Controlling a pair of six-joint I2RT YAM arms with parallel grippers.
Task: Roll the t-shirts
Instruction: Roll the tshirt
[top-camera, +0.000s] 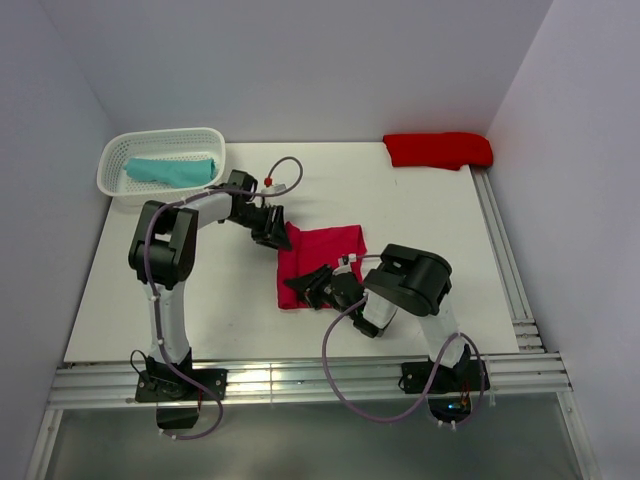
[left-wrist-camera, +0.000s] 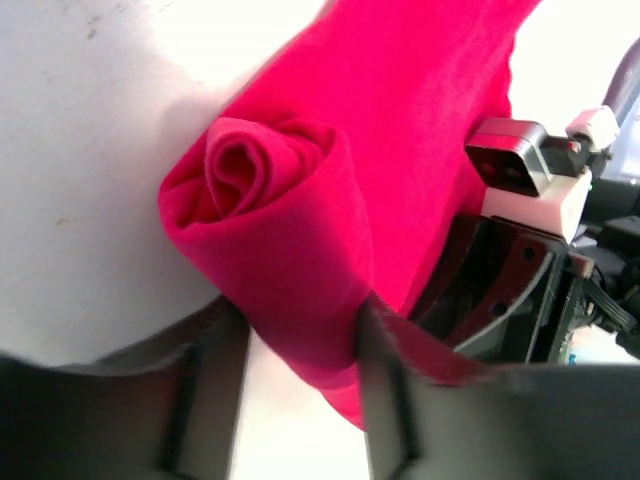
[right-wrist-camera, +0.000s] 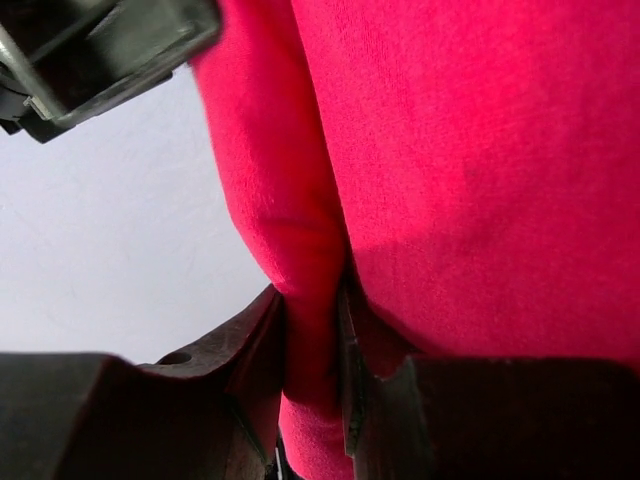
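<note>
Tension matters: the crimson t-shirt (top-camera: 328, 258) lies centrally on the bench (top-camera: 200, 300), its roll seemingly clasped by the left gripper (left-wrist-camera: 300, 335), its edge pinched by the right gripper (right-wrist-camera: 315, 340); turn both together, evenly.

Crimson t-shirt (top-camera: 325, 255) on table (top-camera: 450, 260); teal t-shirt (top-camera: 170, 171) in white basket (top-camera: 160, 137); scarlet t-shirt (top-camera: 438, 150) far right corner.

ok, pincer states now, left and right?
Left pincer: closed on the rolled end of the crimson t-shirt.
Right pincer: closed on a fold of the same t-shirt.
</note>
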